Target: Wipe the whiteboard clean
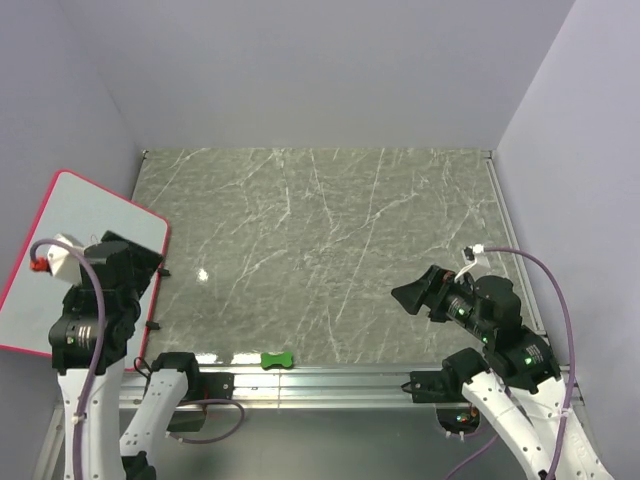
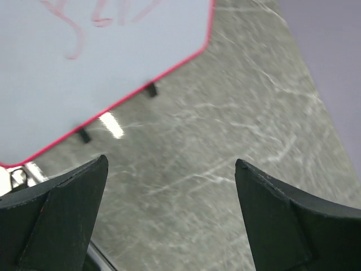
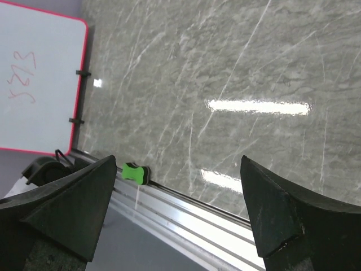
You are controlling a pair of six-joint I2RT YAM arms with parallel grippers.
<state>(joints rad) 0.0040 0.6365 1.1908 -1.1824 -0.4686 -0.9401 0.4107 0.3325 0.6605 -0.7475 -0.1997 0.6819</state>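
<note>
Left jaws wide and empty, right jaws likewise, whiteboard beyond the left jaws, not touching.

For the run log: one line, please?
whiteboard: red scribbles, unerased | left gripper: open | right gripper: open | green block: ungrasped

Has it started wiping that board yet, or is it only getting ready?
Nothing looks done yet: the whiteboard shows red scribbles. Nothing is in hand either; the left gripper and right gripper are both open and empty, hanging over the table. The small green block, likely the eraser, lies untouched at the table's near edge. Left to do: pick it up and wipe off the writing.
</note>
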